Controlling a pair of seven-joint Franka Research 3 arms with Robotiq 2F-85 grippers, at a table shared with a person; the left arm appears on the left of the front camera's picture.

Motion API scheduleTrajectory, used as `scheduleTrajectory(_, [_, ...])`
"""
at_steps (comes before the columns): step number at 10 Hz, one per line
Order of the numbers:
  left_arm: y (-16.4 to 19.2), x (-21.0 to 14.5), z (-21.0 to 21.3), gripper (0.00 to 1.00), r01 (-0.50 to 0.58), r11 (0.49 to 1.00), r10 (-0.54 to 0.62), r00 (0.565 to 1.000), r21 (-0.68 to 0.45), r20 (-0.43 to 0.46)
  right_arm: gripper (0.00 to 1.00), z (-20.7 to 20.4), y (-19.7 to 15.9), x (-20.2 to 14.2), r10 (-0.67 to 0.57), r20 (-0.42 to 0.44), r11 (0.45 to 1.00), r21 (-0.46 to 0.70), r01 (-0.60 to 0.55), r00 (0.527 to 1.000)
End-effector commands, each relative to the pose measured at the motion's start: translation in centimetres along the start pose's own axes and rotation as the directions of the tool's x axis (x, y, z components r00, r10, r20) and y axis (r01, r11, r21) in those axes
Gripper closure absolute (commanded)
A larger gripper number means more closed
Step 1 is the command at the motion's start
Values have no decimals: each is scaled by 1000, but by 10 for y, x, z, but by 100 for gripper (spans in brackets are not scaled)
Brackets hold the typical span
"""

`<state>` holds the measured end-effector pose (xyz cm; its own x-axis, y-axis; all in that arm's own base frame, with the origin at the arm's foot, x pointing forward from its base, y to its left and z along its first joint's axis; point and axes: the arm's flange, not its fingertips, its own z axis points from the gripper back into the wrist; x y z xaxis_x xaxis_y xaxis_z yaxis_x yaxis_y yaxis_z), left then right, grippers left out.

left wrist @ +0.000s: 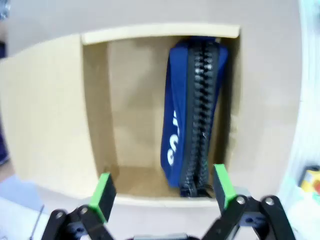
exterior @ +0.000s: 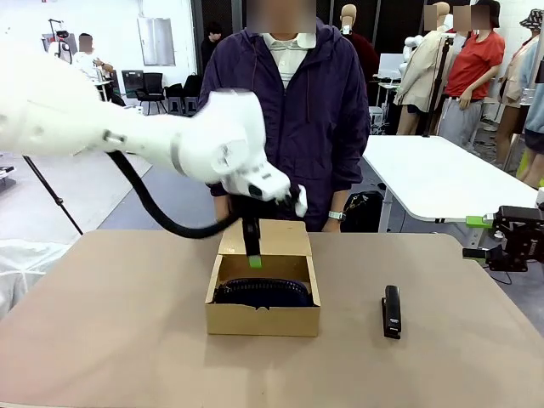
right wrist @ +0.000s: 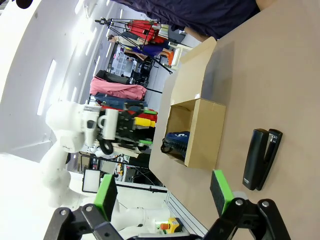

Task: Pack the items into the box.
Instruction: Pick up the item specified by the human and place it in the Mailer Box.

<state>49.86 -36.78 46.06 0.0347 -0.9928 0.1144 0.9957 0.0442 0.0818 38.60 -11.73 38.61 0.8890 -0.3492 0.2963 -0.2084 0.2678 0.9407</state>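
The tan cardboard box (exterior: 263,316) stands mid-table with its flap lid (exterior: 264,238) open toward the person. A navy blue zippered pouch (exterior: 262,293) lies inside it along the near wall. In the left wrist view the pouch (left wrist: 192,115) sits against one side of the box (left wrist: 50,115), zipper up. My left gripper (exterior: 254,259) hangs just above the box opening; its jaws (left wrist: 162,192) stand open with nothing between them. My right gripper (exterior: 473,238) waits beyond the table's right edge, open (right wrist: 162,192) and empty, facing the box (right wrist: 205,135) and pouch (right wrist: 176,141).
A black stapler (exterior: 391,310) lies on the table right of the box, also in the right wrist view as the stapler (right wrist: 261,159). A person in a dark jacket (exterior: 297,110) stands at the far edge behind the box. A white table (exterior: 433,174) stands behind on the right.
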Motion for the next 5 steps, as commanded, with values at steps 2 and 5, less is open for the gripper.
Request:
scheduleTrajectory(2, [-25, -126, 93, 0, -373, 906, 399, 910, -198, 112, 0, 3, 5, 2, -15, -16, 1000, -1, 15, 1000])
scheduleTrajectory(5, [-70, -311, 149, 0, -550, 673, 735, 575, -495, 360, 0, 3, 5, 2, -15, -16, 1000, -1, 15, 1000])
